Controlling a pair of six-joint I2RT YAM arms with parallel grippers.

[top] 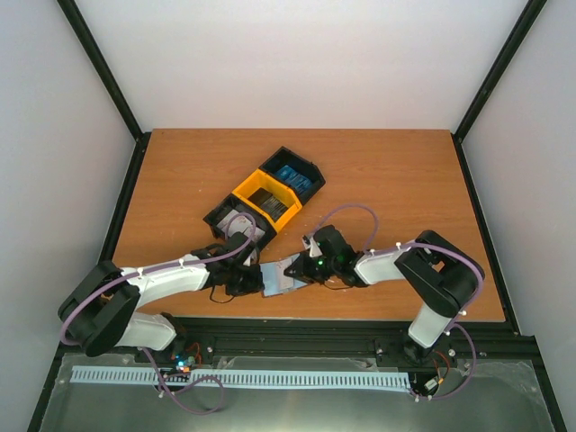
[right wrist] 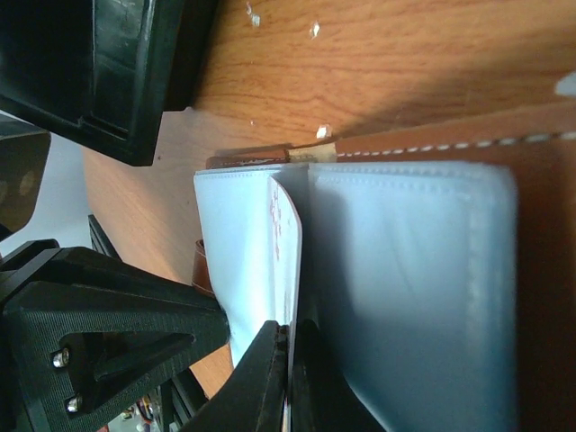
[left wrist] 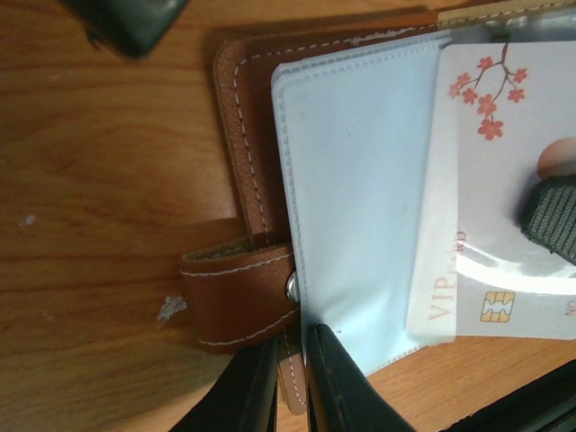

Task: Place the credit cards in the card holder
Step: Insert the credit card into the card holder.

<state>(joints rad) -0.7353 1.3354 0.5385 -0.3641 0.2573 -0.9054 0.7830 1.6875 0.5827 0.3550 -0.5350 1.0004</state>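
Right gripper [right wrist: 288, 353] pinched shut on white card [left wrist: 490, 180] to slot it into card holder [left wrist: 360, 198], left gripper [left wrist: 292, 364] clamped on its edge as anchor.

One card holder [left wrist: 250, 135]; several white cards [left wrist: 490, 180]; one three-compartment tray [top: 245, 191]; two arms: left arm [top: 171, 281], right arm [top: 387, 263].

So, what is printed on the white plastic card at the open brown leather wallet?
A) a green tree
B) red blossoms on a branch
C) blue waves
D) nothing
B: the left wrist view shows red blossoms on a thin branch on the white plastic card, over the brown leather wallet.
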